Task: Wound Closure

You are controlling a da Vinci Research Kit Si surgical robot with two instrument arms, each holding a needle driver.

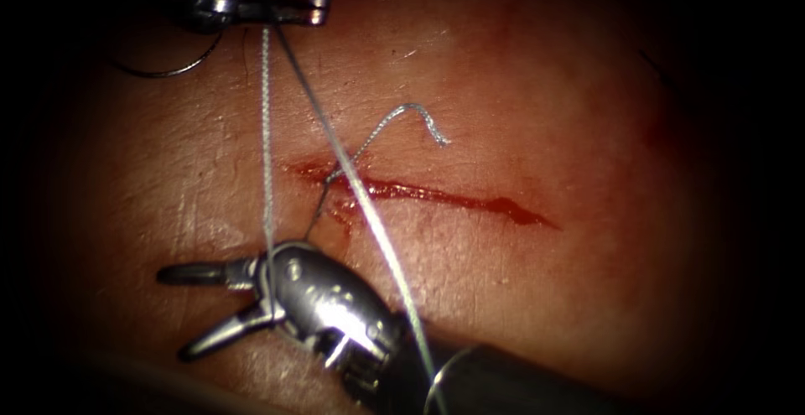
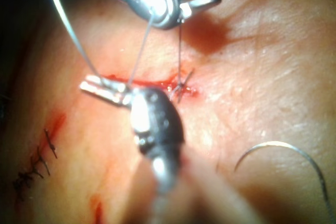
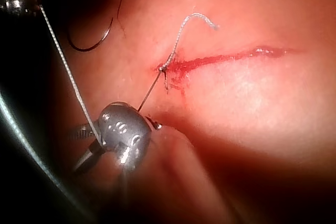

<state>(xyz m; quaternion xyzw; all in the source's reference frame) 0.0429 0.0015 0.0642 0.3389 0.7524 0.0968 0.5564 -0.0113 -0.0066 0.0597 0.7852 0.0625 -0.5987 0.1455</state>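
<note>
At the left end of the red cut (image 1: 436,193) in the pale pork tissue (image 1: 520,113), grey braided thread (image 1: 267,130) rises to the left arm's steel tool (image 1: 314,8), pinching it; the right arm's steel tool (image 1: 189,310), jaws spread, has thread wrapped around it; the thin curved needle (image 1: 172,70) lies free on the tissue left of the cut.

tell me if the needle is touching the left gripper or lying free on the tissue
Apart. In the left wrist view the needle lies on the tissue, a plain stretch of bare tissue away from the left gripper, which holds thread.
</note>
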